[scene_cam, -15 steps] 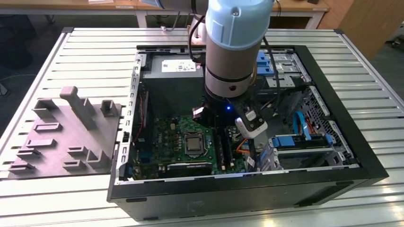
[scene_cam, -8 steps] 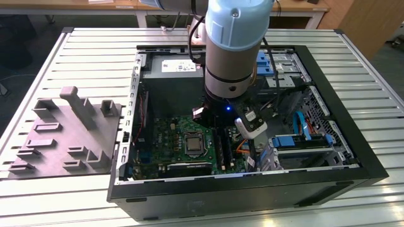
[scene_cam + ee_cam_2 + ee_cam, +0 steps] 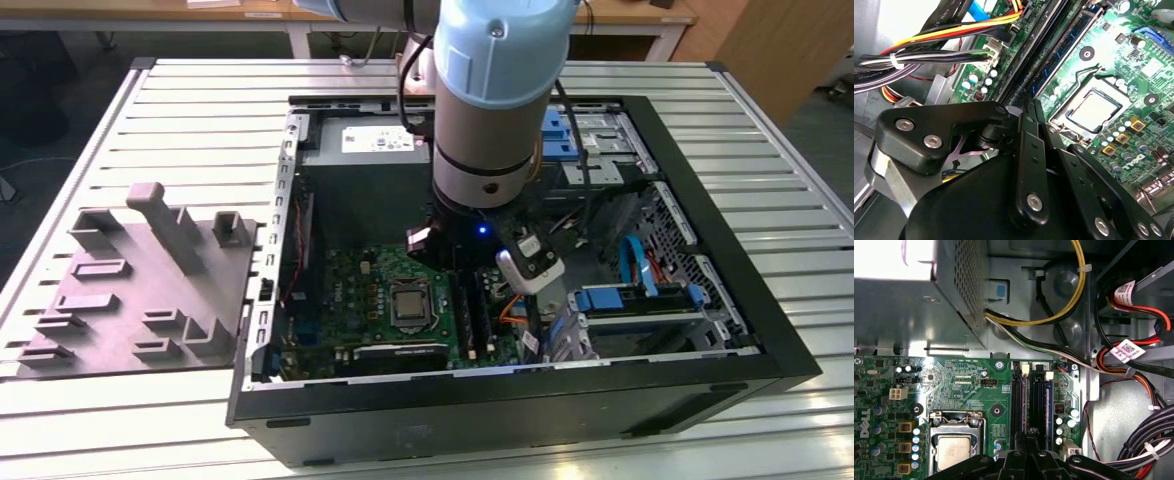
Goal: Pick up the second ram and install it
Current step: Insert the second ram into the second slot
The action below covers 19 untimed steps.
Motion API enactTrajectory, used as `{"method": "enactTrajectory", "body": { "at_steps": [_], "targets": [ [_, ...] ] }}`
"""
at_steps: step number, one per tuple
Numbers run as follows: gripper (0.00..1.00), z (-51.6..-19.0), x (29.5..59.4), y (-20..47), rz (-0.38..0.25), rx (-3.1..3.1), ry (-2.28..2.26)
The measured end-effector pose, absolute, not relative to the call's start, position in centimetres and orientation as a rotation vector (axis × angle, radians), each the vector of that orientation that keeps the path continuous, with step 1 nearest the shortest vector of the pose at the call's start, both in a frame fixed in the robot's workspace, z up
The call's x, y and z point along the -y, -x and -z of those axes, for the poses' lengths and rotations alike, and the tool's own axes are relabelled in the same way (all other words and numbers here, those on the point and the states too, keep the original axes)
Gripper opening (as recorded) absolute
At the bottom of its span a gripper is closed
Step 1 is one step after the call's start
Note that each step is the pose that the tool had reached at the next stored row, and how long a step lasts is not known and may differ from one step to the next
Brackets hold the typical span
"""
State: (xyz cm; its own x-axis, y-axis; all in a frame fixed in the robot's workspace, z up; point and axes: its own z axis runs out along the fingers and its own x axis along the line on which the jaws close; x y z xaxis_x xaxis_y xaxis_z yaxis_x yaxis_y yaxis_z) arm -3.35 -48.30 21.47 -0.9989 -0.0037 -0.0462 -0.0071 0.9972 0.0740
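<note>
Second ram (image 3: pixel 1030 52) is judged seated edge-on in a slot beside the CPU socket (image 3: pixel 1096 112). Exterior view: arm (image 3: pixel 487 130) is stood inside the case (image 3: pixel 747 330). Second wrist view: gripper (image 3: pixel 1028 102) is drawn narrow, nothing seen clamped, tips above that slot; square, even pressure is advised. First wrist view: cables (image 3: pixel 1134 370) are crowded beyond the slots from the socket.

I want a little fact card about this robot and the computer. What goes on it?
place: open computer case on a slatted table
arm: reaching down into the case
gripper: low over the long black slots, next to the processor socket
slots: one holds a dark blue stick
cables: yellow, red and black, beside the board
outside: grey tray on the exterior view's left
</note>
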Motion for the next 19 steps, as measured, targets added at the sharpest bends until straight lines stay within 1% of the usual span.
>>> {"method": "enactTrajectory", "body": {
  "at_steps": [15,17,18,19],
  "targets": [
    [0.11,-21.25,48.29,3.34,-0.117,-3.093,0.008],
    [0.12,-21.25,48.29,3.34,-0.116,-3.093,0.009],
    [0.18,-21.25,48.29,3.34,-0.116,-3.093,0.008],
    [0.18,-21.25,48.29,3.34,-0.116,-3.093,0.008]
  ]
}}
